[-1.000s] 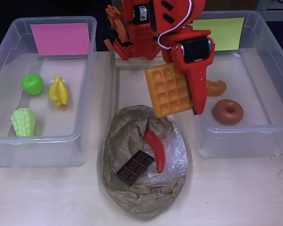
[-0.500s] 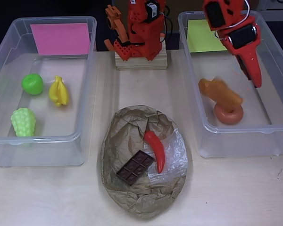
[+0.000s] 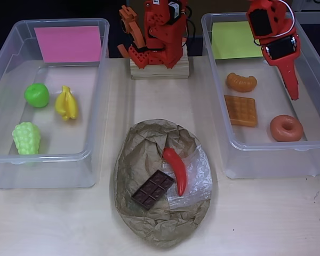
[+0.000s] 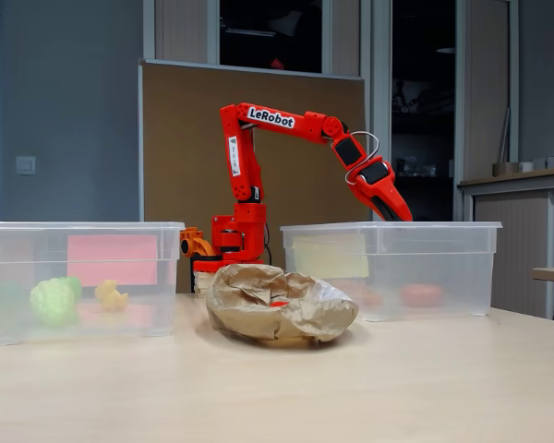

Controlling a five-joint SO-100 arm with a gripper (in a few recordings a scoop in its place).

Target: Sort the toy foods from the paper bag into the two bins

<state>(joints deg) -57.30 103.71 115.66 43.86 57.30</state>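
**Over the right bin, waffle down, two toys left in the bag**

Above the yellow-green-card bin [image 3: 266, 152] in the overhead view, my fingers [image 3: 292, 90] hang empty; whether they are parted or closed I cannot tell, since they show as one red blade. Below them lie the waffle [image 3: 241, 110] against the bin's left wall, the croissant [image 3: 241, 82] just at its 12 o'clock, and the donut [image 3: 286, 128] toward 4 o'clock. The pink-card bin [image 3: 48, 165] holds the apple [image 3: 37, 95], bananas [image 3: 66, 103] and grapes [image 3: 26, 137].

On the table's paper bag [image 3: 149, 224] remain the chili [image 3: 175, 169] and the chocolate bar [image 3: 153, 189], touching at the bar's 2 o'clock corner.

My judgement: I should lift clear of the bin's rim, swing toward 8 o'clock, and take one toy cleanly. Pinching the chili across its thick middle looks safest; the bar lies flat, and the crumpled paper may snag a fingertip.
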